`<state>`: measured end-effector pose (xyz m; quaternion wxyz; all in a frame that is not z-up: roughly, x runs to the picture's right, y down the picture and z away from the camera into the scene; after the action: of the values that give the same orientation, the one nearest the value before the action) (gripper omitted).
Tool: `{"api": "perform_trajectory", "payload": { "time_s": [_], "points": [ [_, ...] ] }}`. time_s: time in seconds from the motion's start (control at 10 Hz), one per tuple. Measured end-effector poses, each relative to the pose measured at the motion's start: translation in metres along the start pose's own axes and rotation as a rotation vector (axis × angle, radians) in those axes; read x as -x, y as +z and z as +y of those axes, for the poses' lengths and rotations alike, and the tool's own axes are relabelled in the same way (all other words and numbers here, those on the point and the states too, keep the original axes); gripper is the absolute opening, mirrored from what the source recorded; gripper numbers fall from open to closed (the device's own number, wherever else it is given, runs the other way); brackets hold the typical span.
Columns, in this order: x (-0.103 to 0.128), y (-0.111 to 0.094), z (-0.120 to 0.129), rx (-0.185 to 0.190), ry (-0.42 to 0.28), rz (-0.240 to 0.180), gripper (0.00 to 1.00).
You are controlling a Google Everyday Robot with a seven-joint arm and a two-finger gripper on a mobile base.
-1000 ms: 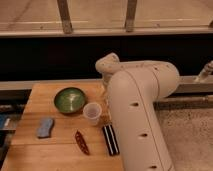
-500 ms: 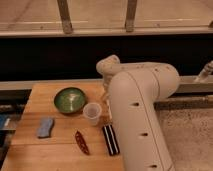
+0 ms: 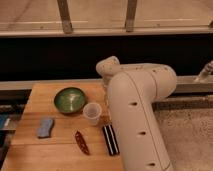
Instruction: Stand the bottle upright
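Note:
The bottle does not show in the camera view; it is hidden or out of view. My white arm (image 3: 137, 110) fills the right side of the wooden table (image 3: 42, 95), bending from the lower right up to a rounded joint (image 3: 107, 66) near the table's far edge. My gripper is not in view; the arm's bulk covers the space where it could be.
On the table stand a green bowl (image 3: 69, 99) and a translucent plastic cup (image 3: 92, 112) just right of it. A blue sponge (image 3: 45, 127), a dark red elongated object (image 3: 81, 142) and a black bar with white stripes (image 3: 110, 139) lie nearer the front. A dark wall and metal rail run behind.

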<state>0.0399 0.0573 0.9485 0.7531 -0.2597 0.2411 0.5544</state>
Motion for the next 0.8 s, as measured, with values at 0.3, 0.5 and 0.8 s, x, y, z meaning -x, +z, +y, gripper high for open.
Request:
{"api": "perform_trajectory", "payload": {
  "time_s": [0.3,0.5,0.8],
  "points": [
    [-0.001,0.008,0.003,0.029,0.003,0.025,0.06],
    [-0.001,0.008,0.003,0.037,0.008,0.024,0.0],
    [0.009,-0.024,-0.008,0.026,0.021,-0.035,0.0]
  ]
}}
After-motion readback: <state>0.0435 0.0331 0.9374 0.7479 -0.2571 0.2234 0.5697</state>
